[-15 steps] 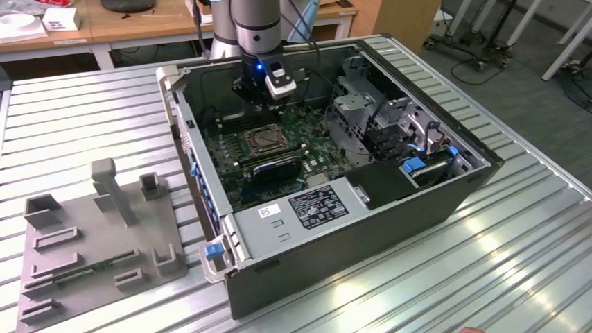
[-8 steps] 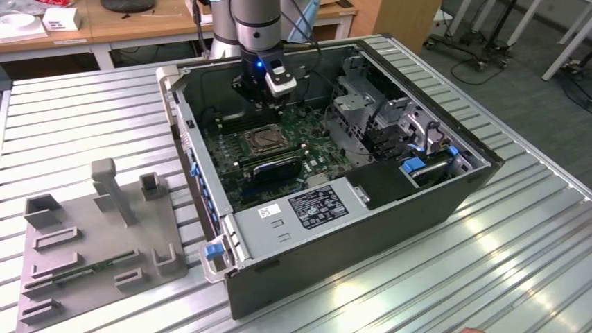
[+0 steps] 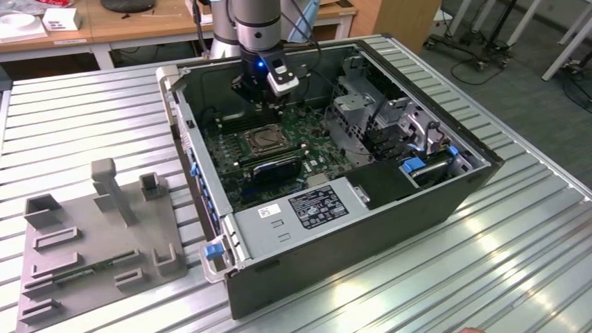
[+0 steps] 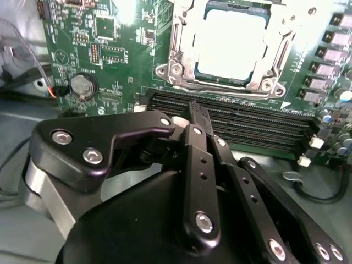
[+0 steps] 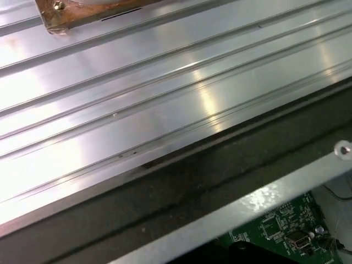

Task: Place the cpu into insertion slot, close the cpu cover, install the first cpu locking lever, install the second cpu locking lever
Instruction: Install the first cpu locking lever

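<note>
The cpu [image 4: 230, 45] sits in the insertion slot [image 3: 262, 141] under the lowered cpu cover [image 4: 181, 52]. The pincer [image 4: 198, 116], pressed together and empty, hovers beside it; the locking-lever step seems in hand, needing a precise push.

Motherboard [image 4: 121, 55]: green, with small silver and black parts.
Cpu [image 4: 234, 47]: pale silvery-white top, washed bright.
Cpu cover [image 4: 184, 60]: silvery metal frame.
Memory slots [image 4: 236, 124]: long black strips.
Gripper [image 4: 198, 118]: matte black links with silver screw heads.
Computer case [image 3: 389, 229]: black outer walls, grey metal inside, blue clips.
Table [image 5: 137, 99]: ribbed silver aluminium, shiny streaks.
Parts tray [image 3: 102, 257]: plain grey.
</note>
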Motion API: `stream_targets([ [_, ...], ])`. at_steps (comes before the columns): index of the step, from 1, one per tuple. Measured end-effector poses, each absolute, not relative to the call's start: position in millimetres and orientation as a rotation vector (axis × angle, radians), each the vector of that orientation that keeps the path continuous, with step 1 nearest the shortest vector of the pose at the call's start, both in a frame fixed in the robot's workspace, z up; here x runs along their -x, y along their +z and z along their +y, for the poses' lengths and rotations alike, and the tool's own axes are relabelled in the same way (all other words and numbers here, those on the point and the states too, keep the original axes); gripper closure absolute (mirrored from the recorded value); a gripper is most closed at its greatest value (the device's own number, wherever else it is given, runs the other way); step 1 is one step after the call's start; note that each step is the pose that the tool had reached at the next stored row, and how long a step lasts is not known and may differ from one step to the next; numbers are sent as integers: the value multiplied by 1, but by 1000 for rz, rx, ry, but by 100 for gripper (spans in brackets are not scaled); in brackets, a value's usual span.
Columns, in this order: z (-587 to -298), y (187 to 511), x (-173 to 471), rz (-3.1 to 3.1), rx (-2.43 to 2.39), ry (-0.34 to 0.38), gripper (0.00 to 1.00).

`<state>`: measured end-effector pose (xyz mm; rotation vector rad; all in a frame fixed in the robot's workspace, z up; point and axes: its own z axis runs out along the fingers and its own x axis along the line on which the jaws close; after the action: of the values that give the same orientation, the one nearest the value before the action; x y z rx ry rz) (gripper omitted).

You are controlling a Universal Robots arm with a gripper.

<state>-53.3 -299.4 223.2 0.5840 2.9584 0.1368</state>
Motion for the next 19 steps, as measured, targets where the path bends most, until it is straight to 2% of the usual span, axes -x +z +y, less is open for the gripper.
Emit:
stream_targets([
  [13, -299, 223, 55, 3003, -337, 142, 89],
  [19, -299, 223, 55, 3055, -300, 32, 89],
])
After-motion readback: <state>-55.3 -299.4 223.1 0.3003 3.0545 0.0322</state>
